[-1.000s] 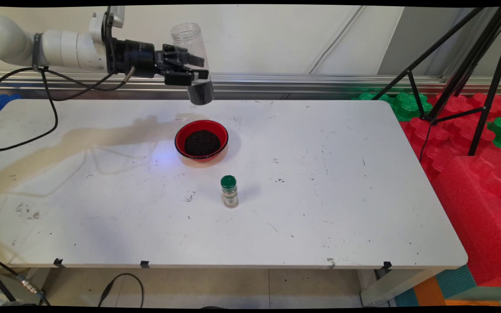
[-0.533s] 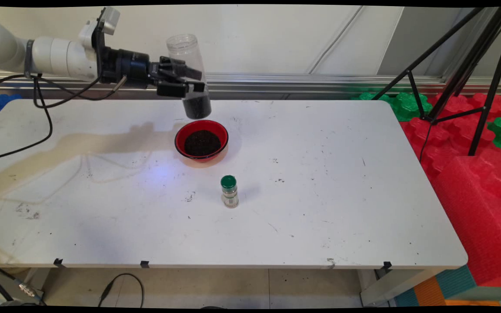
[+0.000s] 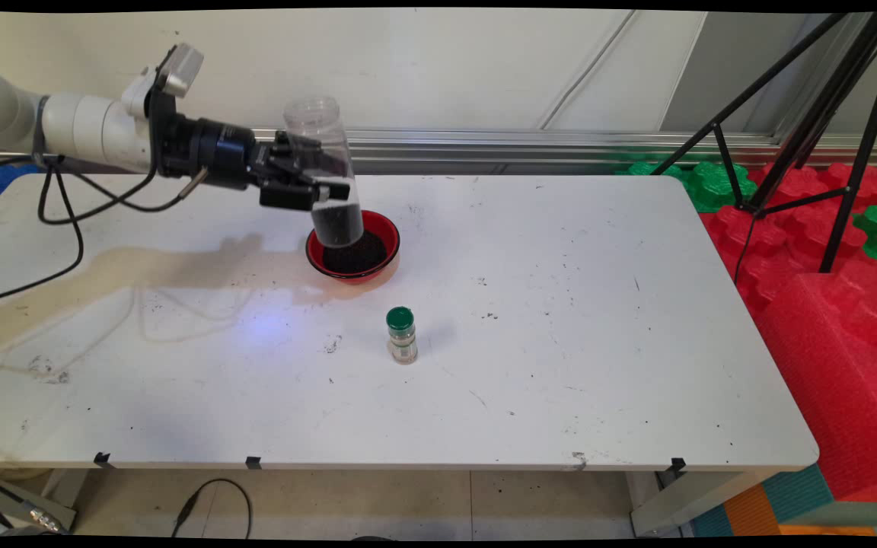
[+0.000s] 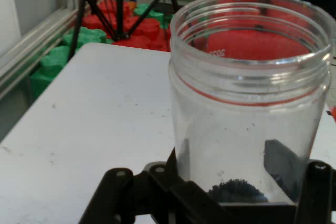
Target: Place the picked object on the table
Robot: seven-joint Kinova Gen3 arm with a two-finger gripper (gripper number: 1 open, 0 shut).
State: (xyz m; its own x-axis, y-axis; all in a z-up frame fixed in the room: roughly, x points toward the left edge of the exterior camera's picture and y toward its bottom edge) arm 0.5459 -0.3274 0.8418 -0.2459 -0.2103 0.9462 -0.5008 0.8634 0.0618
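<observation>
Gripper state: the gripper (image 3: 309,190) is clamped on the clear jar (image 3: 324,171) at about mid-height, one finger on each side; the hand view confirms the jar (image 4: 247,103) seated between the black fingers (image 4: 315,192).
Jar attitude: near upright, open mouth up, top leaning slightly toward 11 o'clock. No lid is visible.
Jar contents: dark granules fill the lower part; the upper part is empty.
Change, last second: the jar has come forward from near the wall to a position where its base overlaps the red bowl (image 3: 389,243) in the main view. The arm has moved forward with it and drawn slightly toward 9 o'clock.
Jar to bowl: the base appears over the bowl's left-of-centre part in the main view. Contact or clearance cannot be determined from these views.
Bowl contents: dark granules, the same in appearance as those in the jar.
Unchanged: the spice bottle (image 3: 401,335) with green cap stands upright at 5 o'clock of the bowl, well apart from it; the bowl itself has not shifted on the white table (image 3: 598,342).
Judgement: a mostly level forward move in progress; jar held level, nothing pouring.
</observation>
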